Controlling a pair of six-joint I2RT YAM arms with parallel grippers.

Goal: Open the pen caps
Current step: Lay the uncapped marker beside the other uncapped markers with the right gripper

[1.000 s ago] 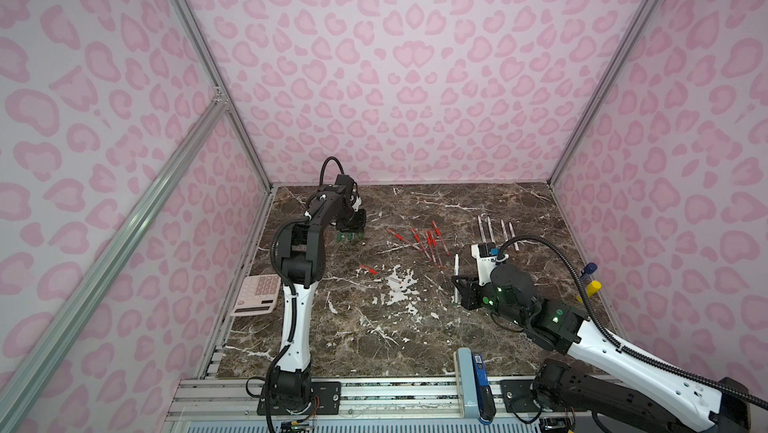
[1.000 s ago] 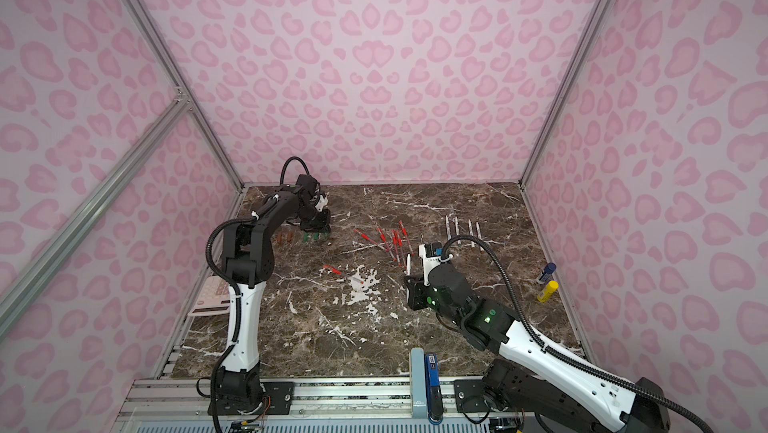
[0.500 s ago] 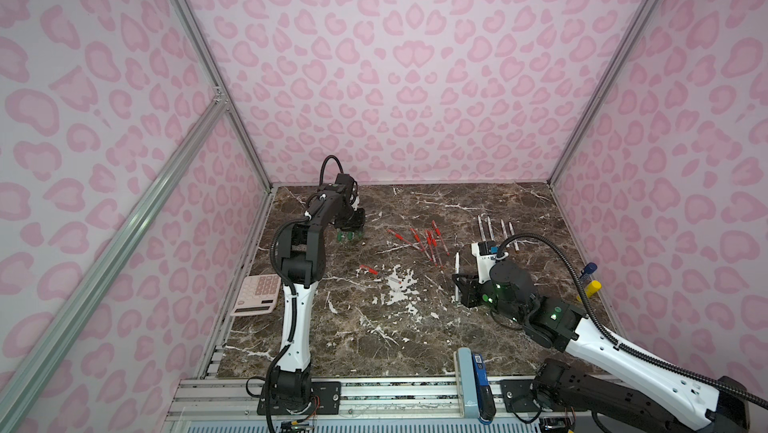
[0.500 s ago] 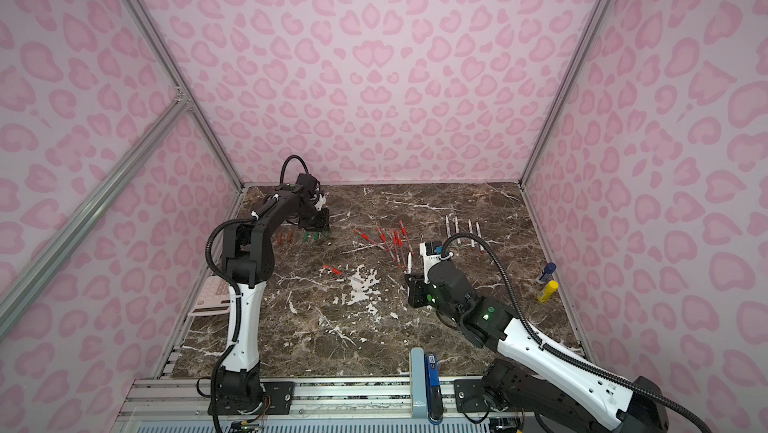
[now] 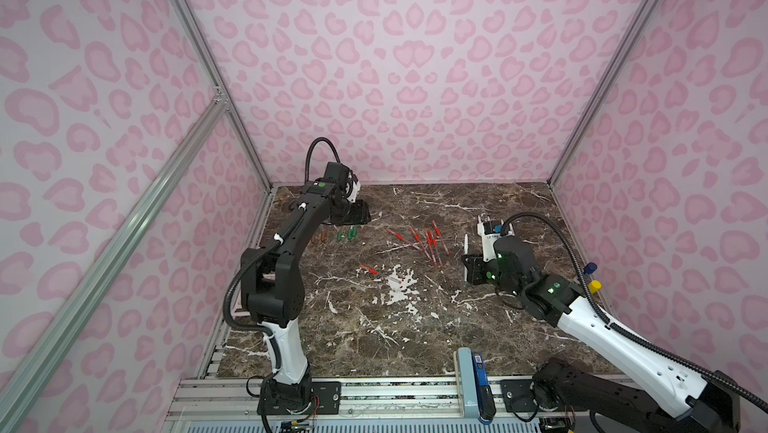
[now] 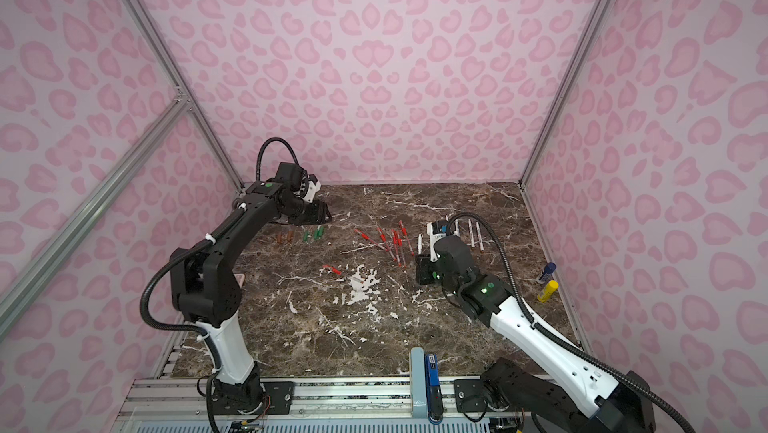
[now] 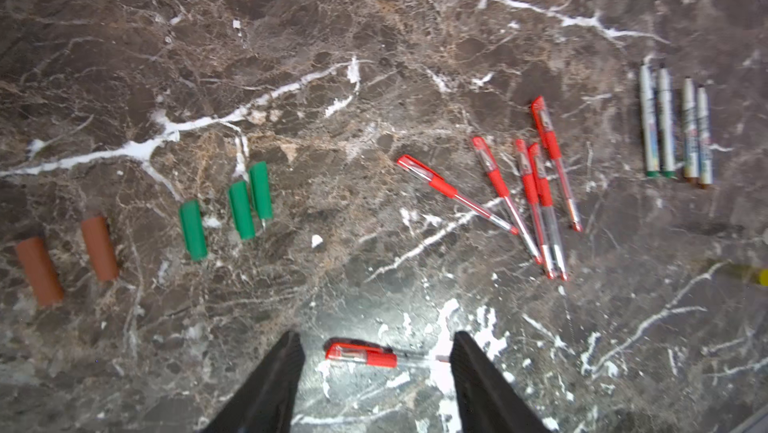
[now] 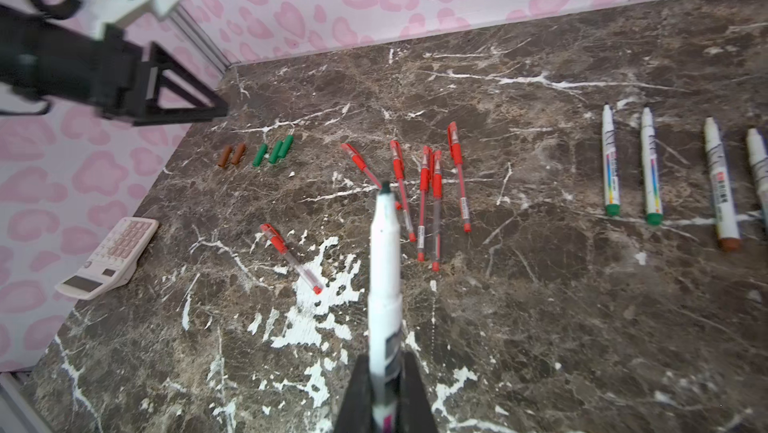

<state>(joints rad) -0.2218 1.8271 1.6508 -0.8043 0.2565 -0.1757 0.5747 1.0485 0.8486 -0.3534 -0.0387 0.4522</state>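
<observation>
Right gripper [image 8: 384,368]: jaws pinch slim white plastic pen [image 8: 384,252], uncapped, near its tail. Left gripper [image 7: 374,337]: jaws wide, empty. Red-capped clear plastic pens [image 7: 536,186] look light and slick; I'd grip mid-barrel.

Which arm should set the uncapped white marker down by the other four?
Right. The right gripper is shut on the uncapped white marker, and the four white markers lie on its side. The left gripper hangs open, empty, near the green caps.

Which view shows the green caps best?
Left wrist: all three green caps are large and unblocked. Right wrist shows them small and distant. In both top views they are tiny green specks.
</observation>
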